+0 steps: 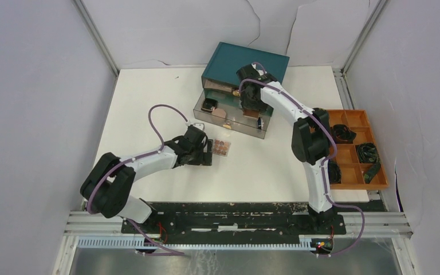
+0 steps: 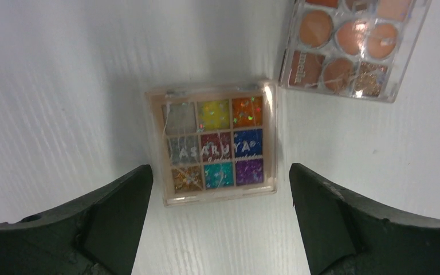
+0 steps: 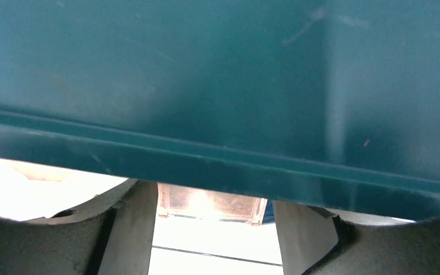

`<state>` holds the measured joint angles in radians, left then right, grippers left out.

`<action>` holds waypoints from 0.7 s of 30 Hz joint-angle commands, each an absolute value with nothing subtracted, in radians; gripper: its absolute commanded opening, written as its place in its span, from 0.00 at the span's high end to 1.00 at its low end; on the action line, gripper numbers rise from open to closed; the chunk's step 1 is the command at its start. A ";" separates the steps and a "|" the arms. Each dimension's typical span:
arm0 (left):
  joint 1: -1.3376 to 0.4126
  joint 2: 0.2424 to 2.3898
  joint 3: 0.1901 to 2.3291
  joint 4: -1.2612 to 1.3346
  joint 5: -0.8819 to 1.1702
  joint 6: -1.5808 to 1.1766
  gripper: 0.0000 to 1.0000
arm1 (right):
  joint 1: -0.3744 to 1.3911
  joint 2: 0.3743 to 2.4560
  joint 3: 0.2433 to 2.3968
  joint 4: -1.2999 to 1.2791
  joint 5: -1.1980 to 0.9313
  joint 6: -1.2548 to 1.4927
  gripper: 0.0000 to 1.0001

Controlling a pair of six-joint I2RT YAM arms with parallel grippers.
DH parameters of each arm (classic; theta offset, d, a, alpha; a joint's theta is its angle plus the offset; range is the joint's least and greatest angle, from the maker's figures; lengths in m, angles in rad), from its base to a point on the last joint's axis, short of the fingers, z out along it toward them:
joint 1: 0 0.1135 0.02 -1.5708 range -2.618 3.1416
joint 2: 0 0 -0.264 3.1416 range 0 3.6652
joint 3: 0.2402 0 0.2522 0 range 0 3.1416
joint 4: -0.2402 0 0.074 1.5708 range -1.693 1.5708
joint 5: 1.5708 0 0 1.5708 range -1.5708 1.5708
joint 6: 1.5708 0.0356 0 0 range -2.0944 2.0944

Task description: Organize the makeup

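Left pincer (image 2: 220, 172) spread wide; we see it above glitter palette (image 2: 217, 143), fingers either side, not touching. Glitter palette flat on white counter (image 2: 63, 86). Nude palette (image 2: 349, 46) just beside it, upper right, also on counter. Centre: teal box (image 1: 245, 62), clear drawer (image 1: 229, 121) pulled out, black compact (image 1: 209, 105) and pink compact (image 1: 220, 113) inside. Right pincer (image 1: 251, 107) over drawer; peach clear-edged item (image 3: 211, 205) shows between its fingers, we cannot tell if gripped. Orange tray (image 1: 360, 185) far right.
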<state>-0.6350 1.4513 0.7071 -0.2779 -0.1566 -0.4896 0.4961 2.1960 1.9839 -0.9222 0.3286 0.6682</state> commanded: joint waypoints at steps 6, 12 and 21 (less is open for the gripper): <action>-0.639 1.550 0.781 -0.191 -0.174 -0.531 0.04 | 0.463 2.172 1.985 -0.827 0.288 0.562 0.12; -0.639 1.575 0.789 -0.198 -0.183 -0.523 0.04 | 0.458 2.135 1.959 -0.815 0.265 0.541 0.02; -0.638 1.566 0.743 -0.190 -0.198 -0.523 0.23 | 0.458 1.934 1.864 -0.793 0.222 0.538 0.01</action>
